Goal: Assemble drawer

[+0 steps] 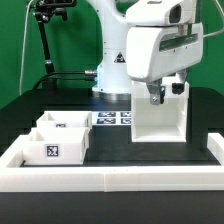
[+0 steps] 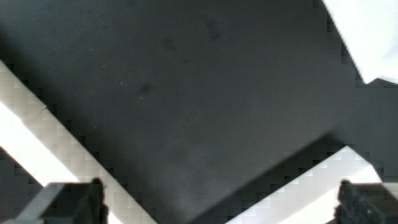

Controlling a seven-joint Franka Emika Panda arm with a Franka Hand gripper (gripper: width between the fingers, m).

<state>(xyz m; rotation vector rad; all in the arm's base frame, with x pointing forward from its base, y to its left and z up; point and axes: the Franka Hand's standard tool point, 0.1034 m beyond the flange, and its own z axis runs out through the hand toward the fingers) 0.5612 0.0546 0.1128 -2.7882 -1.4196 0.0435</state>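
Observation:
The drawer's tall white box-shaped shell stands upright on the black table at the exterior view's right. Two small open-topped white trays with square tags sit at the left, one farther back and one nearer. My gripper hangs at the shell's top edge, near its middle. In the wrist view my gripper is open wide, with the dark fingers at the frame's edge. A white band runs between them over dark ground; nothing is held.
The marker board lies flat between the trays and the shell. A long low white rim wall runs along the table's front and left side. The arm's white base stands behind.

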